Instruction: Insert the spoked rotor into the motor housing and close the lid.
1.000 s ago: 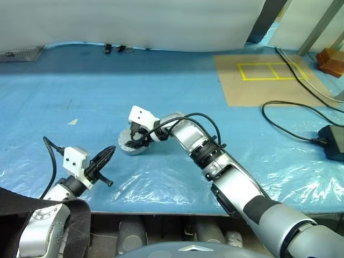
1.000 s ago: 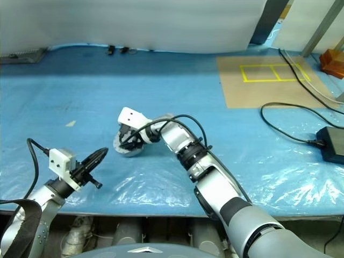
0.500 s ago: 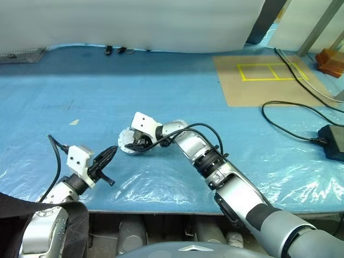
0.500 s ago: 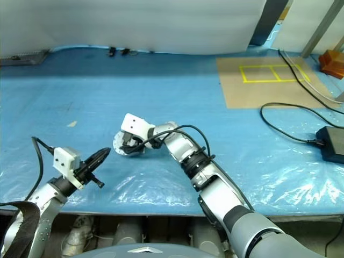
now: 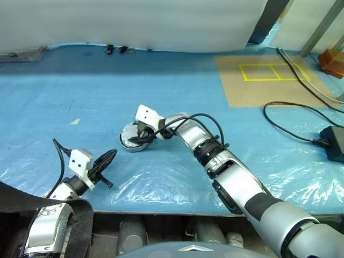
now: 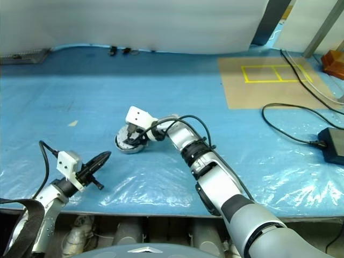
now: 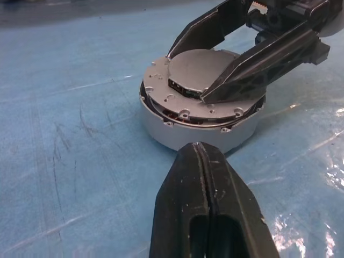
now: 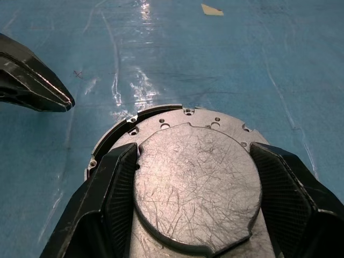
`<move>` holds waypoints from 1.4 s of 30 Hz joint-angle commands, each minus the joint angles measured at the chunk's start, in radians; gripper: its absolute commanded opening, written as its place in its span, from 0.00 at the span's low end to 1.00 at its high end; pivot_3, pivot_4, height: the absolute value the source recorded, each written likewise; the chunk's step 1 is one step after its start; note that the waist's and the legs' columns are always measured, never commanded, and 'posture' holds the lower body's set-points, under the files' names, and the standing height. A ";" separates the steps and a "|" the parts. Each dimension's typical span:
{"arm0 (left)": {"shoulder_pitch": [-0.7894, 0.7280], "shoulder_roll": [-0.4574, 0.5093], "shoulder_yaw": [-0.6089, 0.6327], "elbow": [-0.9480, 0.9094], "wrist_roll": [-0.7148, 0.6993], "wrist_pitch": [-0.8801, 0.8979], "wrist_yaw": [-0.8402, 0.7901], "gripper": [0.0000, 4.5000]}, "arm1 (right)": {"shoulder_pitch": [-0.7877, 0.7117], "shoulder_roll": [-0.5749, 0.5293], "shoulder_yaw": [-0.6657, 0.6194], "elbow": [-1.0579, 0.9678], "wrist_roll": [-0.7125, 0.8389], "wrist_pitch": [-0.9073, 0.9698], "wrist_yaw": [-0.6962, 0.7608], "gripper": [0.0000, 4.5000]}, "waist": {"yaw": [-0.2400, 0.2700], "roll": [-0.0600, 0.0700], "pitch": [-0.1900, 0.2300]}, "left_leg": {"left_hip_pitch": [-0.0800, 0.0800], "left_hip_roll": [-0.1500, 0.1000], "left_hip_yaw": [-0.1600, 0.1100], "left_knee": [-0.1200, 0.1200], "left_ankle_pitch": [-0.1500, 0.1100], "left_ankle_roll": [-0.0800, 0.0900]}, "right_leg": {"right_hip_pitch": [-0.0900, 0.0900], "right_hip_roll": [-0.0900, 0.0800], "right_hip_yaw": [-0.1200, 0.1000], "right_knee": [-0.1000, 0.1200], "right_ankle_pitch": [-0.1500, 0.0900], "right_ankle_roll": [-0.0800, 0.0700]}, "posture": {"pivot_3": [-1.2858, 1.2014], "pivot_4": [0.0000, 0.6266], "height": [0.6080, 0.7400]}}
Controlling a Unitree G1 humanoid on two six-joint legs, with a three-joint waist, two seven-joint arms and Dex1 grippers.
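Note:
The motor housing [image 7: 193,131], a shallow grey round body, stands on the blue sheet in the middle of the table. The lid [image 7: 201,70] lies on it, plain grey face up and slightly askew, with a sliver of copper in the gap. My right gripper [image 8: 192,153] reaches in from the right and is shut on the lid's raised centre, one finger [image 7: 252,64] on each side. The left gripper [image 5: 110,156] is shut and empty, near the table's front edge, pointing at the housing a short way off. The spoked rotor is hidden.
A brown board with yellow tape [image 5: 263,78] lies at the back right. Black cables and a power brick [image 5: 333,141] are on the right. A small paper scrap [image 5: 74,121] lies at the left. The table's front edge runs just below the left gripper.
The left gripper has sunk a little toward the table. The right gripper stays on the lid over the housing. The whole picture has shifted slightly.

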 commanded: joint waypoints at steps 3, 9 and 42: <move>-0.011 -0.004 -0.001 0.022 0.003 -0.055 -0.018 0.00 | 0.032 0.030 -0.039 -0.007 0.040 0.134 0.030 0.66 | 0.001 0.000 0.000 | 0.000 0.000 0.000 0.000 0.000 0.000 | 0.000 0.000 0.000 0.000 0.000 0.000 | 0.52 0.24 1.00; -0.020 -0.008 -0.005 0.044 0.002 -0.078 -0.025 0.00 | 0.048 0.064 -0.043 -0.069 0.046 0.203 0.012 0.66 | -0.002 0.000 0.000 | -0.003 0.001 0.000 -0.001 0.000 0.000 | -0.002 0.001 0.000 -0.002 0.000 0.000 | 0.52 0.24 1.00; -0.014 0.000 0.008 -0.167 -0.045 0.053 0.056 0.00 | 0.128 0.091 0.022 -0.051 -0.044 0.177 -0.154 0.66 | -0.016 0.003 -0.001 | 0.009 -0.001 0.001 -0.006 0.000 0.000 | 0.005 0.000 0.003 -0.002 -0.005 0.006 | 0.52 0.24 1.00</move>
